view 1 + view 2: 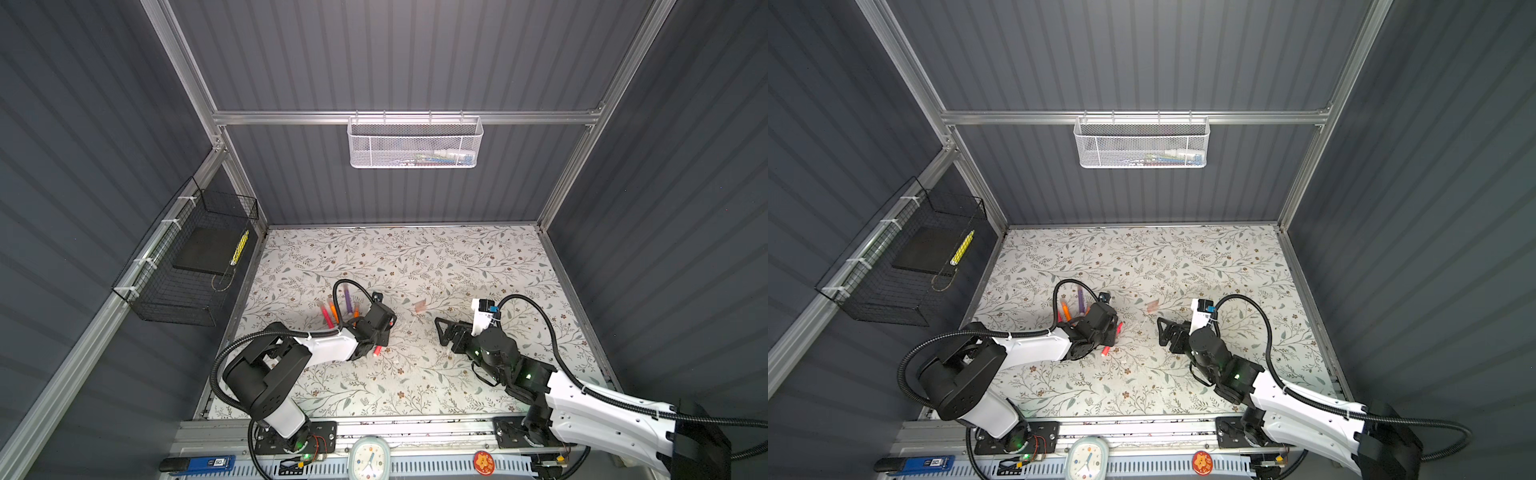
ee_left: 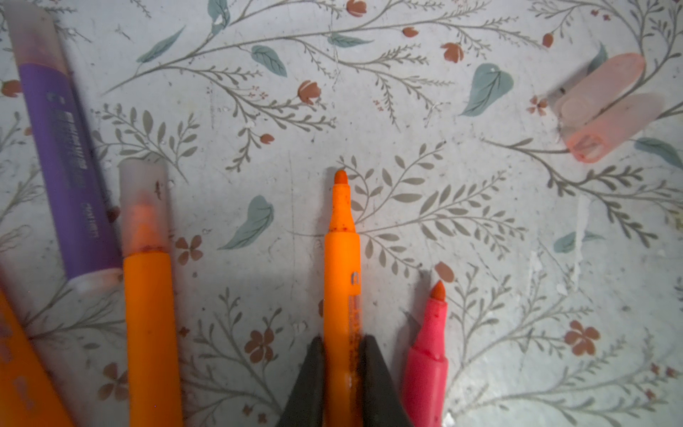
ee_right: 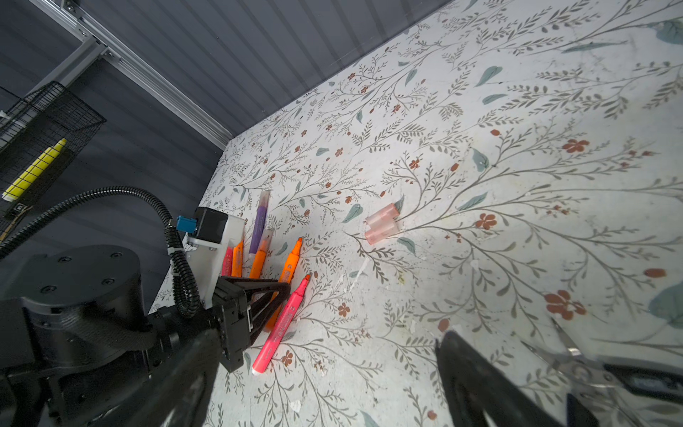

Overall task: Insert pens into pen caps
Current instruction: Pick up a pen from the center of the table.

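Both top views: left gripper (image 1: 365, 326) low over the pens (image 1: 338, 309) — right gripper (image 1: 441, 332) well apart, jaws spread wide; pen caps (image 1: 419, 306) lie on the table (image 1: 457, 257) between them.
Left wrist: fingers (image 2: 377, 377) pinch the uncapped orange pen (image 2: 342, 258) — pink pen (image 2: 425, 362) just beside it.
Right wrist: two pen caps side by side, touching, near the pens' tips.
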Motion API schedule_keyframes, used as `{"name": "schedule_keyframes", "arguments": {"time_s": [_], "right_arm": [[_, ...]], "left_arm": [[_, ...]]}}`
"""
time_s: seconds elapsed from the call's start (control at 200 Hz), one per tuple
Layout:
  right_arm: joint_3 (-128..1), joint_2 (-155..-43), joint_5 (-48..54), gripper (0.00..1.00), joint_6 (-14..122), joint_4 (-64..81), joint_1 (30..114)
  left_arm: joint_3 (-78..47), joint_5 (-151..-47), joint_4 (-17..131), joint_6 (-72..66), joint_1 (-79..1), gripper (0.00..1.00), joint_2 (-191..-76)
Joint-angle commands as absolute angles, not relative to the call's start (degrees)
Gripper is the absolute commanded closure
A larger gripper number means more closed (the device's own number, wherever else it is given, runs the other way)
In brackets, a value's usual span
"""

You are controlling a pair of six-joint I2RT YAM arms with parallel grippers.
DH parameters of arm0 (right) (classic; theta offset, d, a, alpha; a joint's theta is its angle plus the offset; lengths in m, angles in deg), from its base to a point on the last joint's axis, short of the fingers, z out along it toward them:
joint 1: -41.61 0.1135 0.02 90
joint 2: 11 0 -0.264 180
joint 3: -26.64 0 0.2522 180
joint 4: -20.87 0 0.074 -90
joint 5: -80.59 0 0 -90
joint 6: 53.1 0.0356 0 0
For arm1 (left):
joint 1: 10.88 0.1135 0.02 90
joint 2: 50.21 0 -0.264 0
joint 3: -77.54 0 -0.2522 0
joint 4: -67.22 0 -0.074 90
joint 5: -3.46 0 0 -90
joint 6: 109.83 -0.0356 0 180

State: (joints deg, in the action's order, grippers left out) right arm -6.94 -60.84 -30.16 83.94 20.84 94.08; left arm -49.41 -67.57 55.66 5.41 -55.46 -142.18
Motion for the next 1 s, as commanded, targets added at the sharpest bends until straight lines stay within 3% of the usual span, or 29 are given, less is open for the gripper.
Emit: {"name": "schedule_keyframes", "arguments": {"time_s": [0.0, 0.315, 0.52, 0.995], "right_arm": [[-6.3, -61.6, -29.5, 0.08, 84.8, 22.6, 93.7], [-8.7, -67.8, -24.8, 0.1, 85.5, 29.7, 93.8], [-10.9, -72.5, -21.3, 0.12, 84.1, 36.7, 95.2], [-15.7, -83.4, -22.0, 0.15, 85.8, 44.3, 100.7]], "left_arm": [[-49.7, -69.8, 53.2, 5.6, -54.6, 0.92, -143.6], [-50.9, -69.8, 52.7, 1.3, -53.6, 1.0, -127.8], [-56.4, -76.3, 57.6, -1.8, -54.3, 1.0, -117.2], [-60.6, -85.6, 67.4, -1.2, -58.2, 1.0, -113.2]]}}
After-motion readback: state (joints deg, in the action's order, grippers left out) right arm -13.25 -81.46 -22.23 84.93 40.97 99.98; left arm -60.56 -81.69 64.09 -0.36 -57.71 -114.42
